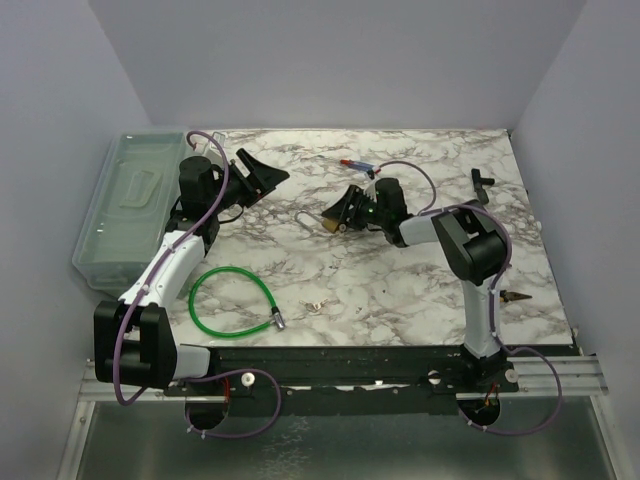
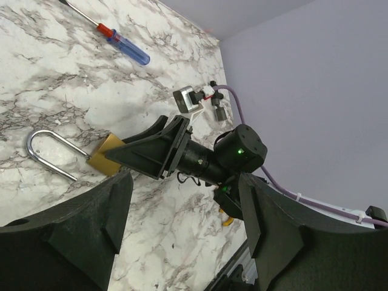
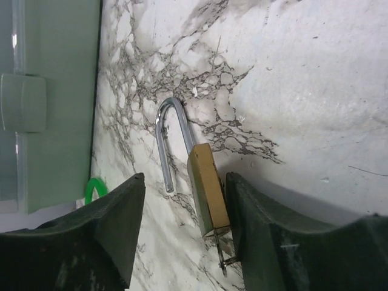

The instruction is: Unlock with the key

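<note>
- Bin (image 1: 125,205): clear plastic with lid, at the table's far left edge, upper half.
- Left gripper (image 1: 262,173): raised over the left rear of the table (image 1: 420,300), beside the bin; its jaws stood wide apart with nothing between them. In its wrist view the padlock and right gripper showed between its fingers (image 2: 79,242).
- Cable (image 1: 232,301): green loop with a metal tip, flat on the table near the front, left of centre.
- Small pale metal item (image 1: 314,305): on the marble just right of the cable's tip; too small to identify.
- Padlock (image 3: 207,188): brass body, long silver shackle (image 3: 167,142) swung open, lying on the marble mid-table.
- Key (image 3: 225,253): tiny, silvery, seated in the base of the padlock body, its bow sticking out toward the right gripper.
- Right gripper (image 1: 340,213): low at the padlock, jaws apart on either side of the brass body; one finger (image 3: 254,236) lay close against the body, whether touching could not be told. It was not clamped on the key.
- Screwdriver (image 2: 115,39): red and blue handle, on the marble behind the right gripper.
- Black part (image 1: 483,182): small, at the right rear of the table.
- Dark pointed item (image 1: 514,297): at the table's right edge, near the front; cannot tell what it was.
</note>
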